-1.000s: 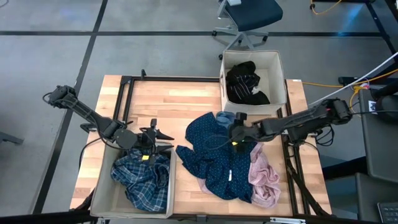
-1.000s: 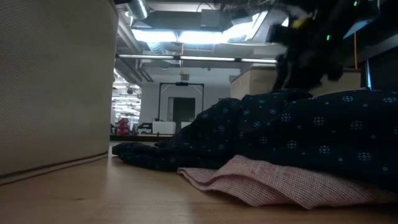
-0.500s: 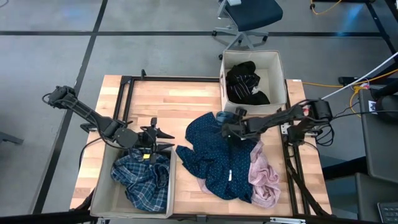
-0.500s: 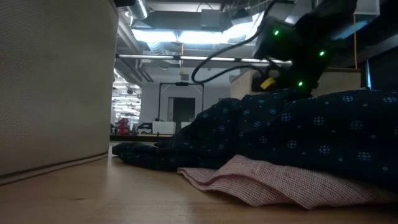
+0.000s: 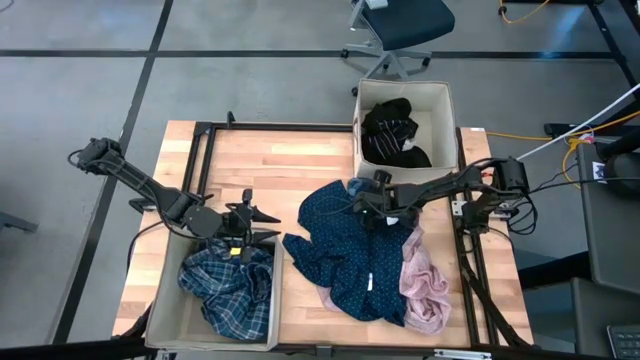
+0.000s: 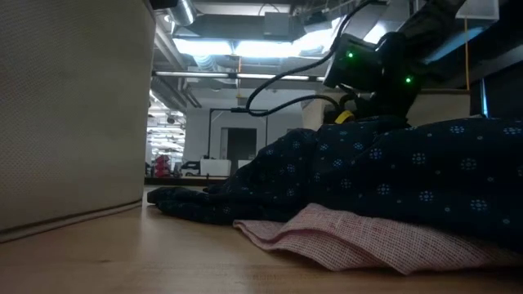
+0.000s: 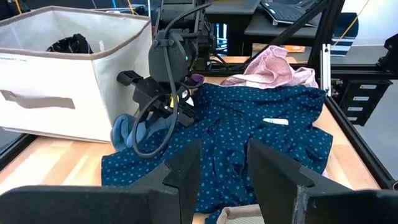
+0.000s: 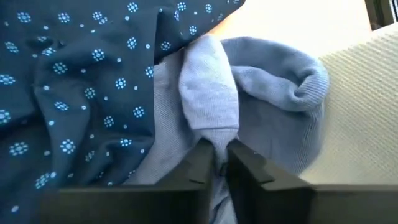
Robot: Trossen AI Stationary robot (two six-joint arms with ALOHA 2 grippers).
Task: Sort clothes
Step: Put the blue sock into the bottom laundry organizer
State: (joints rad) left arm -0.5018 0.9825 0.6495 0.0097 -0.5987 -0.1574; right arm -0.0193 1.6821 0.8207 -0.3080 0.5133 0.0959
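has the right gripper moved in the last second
Yes. In the high view the right gripper went from the middle of the dotted shirt toward the blue piece beside the far box.

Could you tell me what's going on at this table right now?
The robot is sorting clothes. The right gripper has pinched a fold of the small blue piece beside the navy dotted shirt, next to the fabric box holding black clothes. The left gripper waits open over the other box, where the plaid shirt lies. The pink garment lies on the table.
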